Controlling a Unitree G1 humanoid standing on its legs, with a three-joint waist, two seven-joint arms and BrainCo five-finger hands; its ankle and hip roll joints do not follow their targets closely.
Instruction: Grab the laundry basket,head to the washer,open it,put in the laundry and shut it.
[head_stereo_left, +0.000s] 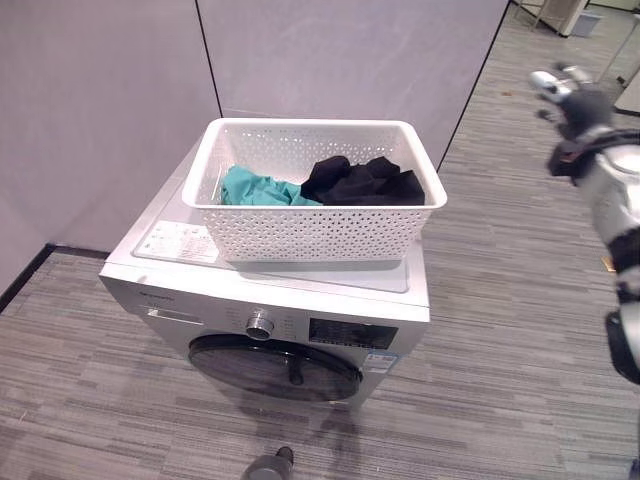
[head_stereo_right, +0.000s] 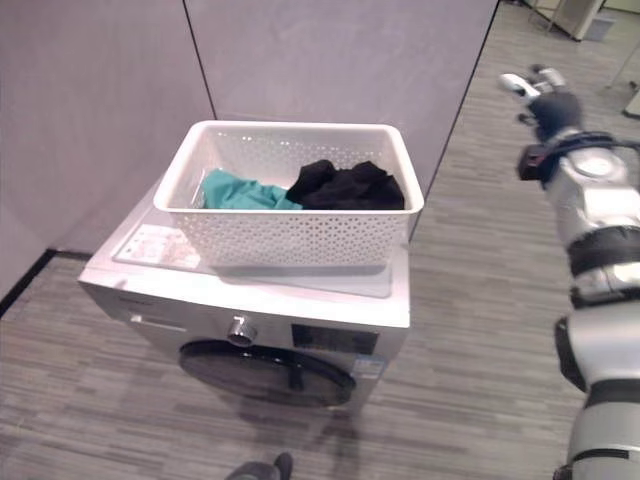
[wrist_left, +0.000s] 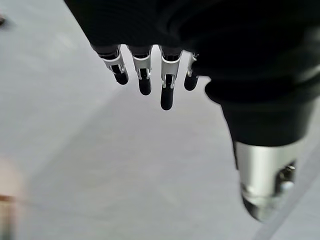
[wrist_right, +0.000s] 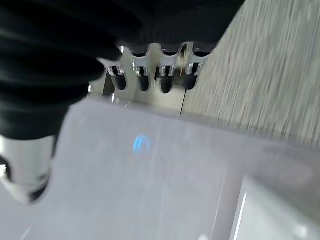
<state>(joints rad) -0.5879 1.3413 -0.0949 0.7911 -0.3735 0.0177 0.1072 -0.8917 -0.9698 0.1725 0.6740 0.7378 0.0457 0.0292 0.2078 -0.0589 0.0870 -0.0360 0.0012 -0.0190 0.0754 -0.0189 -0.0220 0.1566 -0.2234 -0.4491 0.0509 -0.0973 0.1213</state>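
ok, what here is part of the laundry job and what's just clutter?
Job:
basket
black clothes
teal cloth
washer
washer door
right hand, raised clear

Not job:
grey partition
sticker on washer top

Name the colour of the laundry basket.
White, a perforated laundry basket; clearest in the left eye view.

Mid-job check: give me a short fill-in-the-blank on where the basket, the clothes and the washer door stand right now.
1. The white laundry basket sits on ____ of the washer.
2. Beside the black clothes in the basket lies a ____ garment.
3. The washer's round door is ____.
4. The right hand is raised and holds ____.

Missing words: top; teal; closed; nothing
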